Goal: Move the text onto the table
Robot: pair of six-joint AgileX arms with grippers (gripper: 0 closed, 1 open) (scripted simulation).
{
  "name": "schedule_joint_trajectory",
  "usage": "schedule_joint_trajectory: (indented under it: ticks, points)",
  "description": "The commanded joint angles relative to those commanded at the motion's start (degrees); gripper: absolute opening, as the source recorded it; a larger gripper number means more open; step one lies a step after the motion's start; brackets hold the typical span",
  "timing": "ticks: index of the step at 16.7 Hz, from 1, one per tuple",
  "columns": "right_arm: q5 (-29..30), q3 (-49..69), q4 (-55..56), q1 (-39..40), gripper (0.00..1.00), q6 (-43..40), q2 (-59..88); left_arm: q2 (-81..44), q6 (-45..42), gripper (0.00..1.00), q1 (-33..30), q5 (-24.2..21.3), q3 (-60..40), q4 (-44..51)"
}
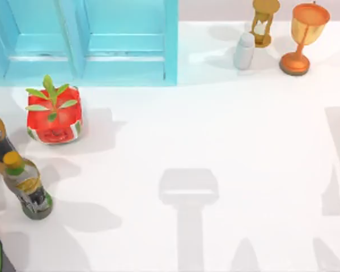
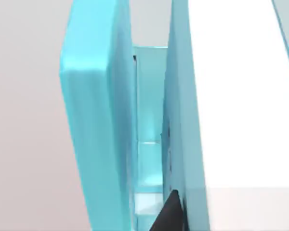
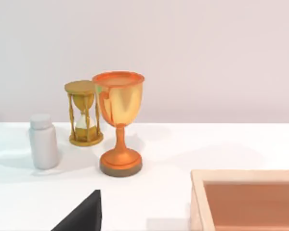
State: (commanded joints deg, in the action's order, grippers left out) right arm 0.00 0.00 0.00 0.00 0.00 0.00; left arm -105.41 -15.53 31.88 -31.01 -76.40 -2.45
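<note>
The text shows large in the left wrist view. The white table [image 1: 243, 141] spreads wide below the top camera, with arm shadows across its middle and right. A dark part of my left gripper [image 2: 171, 214] sits close against the light-blue cabinet [image 2: 96, 120], beside its open shelf space. In the top view the cabinet [image 1: 124, 51] stands at the back left. A dark part of my right gripper [image 3: 84, 216] hangs low over the table [image 3: 183, 154], facing the far right corner.
A tomato-shaped box [image 1: 54, 113] and two bottles [image 1: 28, 190] stand at the left. At the back right are an hourglass [image 1: 264, 20], a white bottle [image 1: 244, 51] and a golden trophy [image 1: 303, 37]. A wooden tray [image 3: 250, 202] lies near my right gripper.
</note>
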Motion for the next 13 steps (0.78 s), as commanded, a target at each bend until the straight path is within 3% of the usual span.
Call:
schedule_joint_trajectory:
  ticks: [6, 13]
  points:
    - [0.0, 0.0, 0.0, 0.0, 1.0, 0.0, 0.0, 20.21, -3.9, 0.0, 6.12, -5.96, 6.87, 15.5]
    - [0.0, 0.0, 0.0, 0.0, 1.0, 0.0, 0.0, 21.97, -4.54, 0.0, 6.52, -6.7, 7.84, 17.31]
